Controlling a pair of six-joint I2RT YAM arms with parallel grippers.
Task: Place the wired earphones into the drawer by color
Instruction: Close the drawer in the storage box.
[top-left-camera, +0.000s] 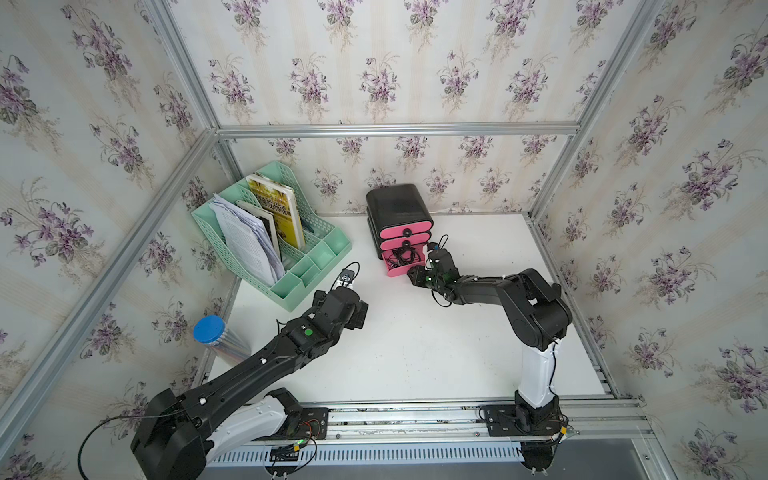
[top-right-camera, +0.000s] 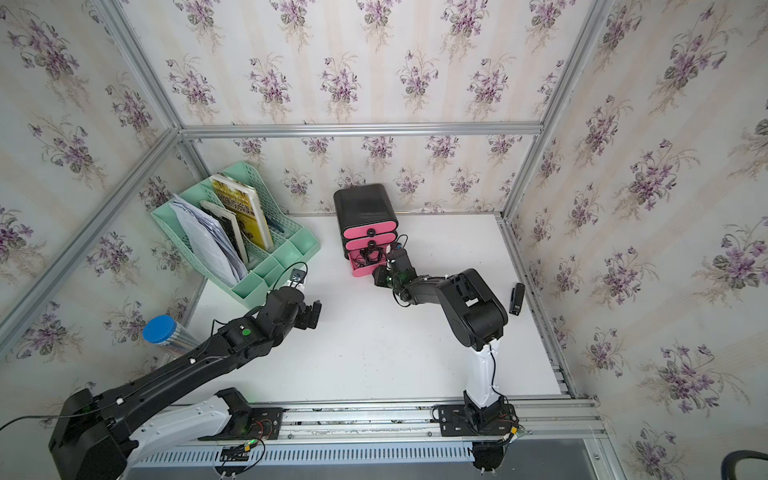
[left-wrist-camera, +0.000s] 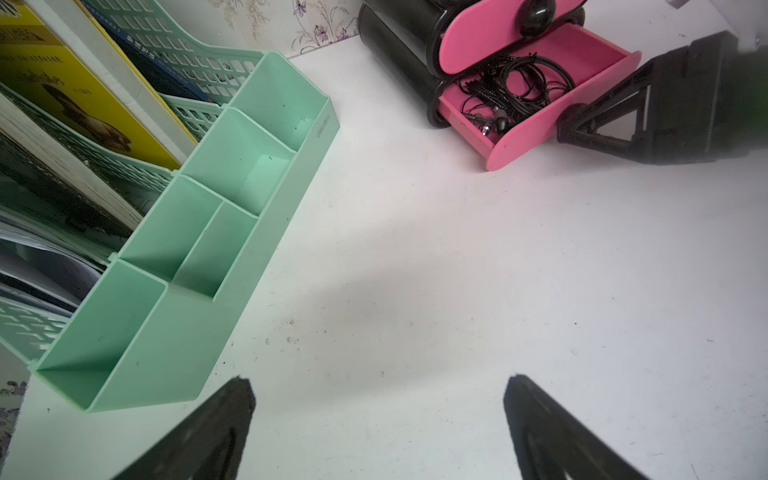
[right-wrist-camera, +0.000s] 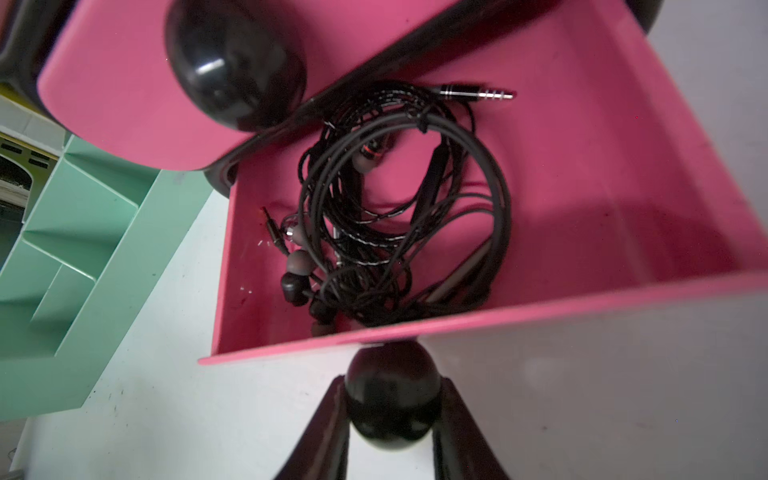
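Top views: mounted high over the near edge of the table (top-left-camera: 415, 353), side by side, aimed down and toward the far edge; distant, covering the whole surface in both.

Left wrist view: raised over the surface nearer its left edge, looking past the left gripper (left-wrist-camera: 378, 395) toward the far edge, taking in the green organizer (left-wrist-camera: 266, 174) and open drawer (left-wrist-camera: 540, 137).

Right wrist view: very close, pointing down over the right gripper (right-wrist-camera: 392, 382) and the knob (right-wrist-camera: 392, 411) into the same drawer (right-wrist-camera: 623, 166).

Shared by all four: drawer, organizer corner.

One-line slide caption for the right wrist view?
Right gripper closed on the black knob of the open pink drawer holding black earphones.
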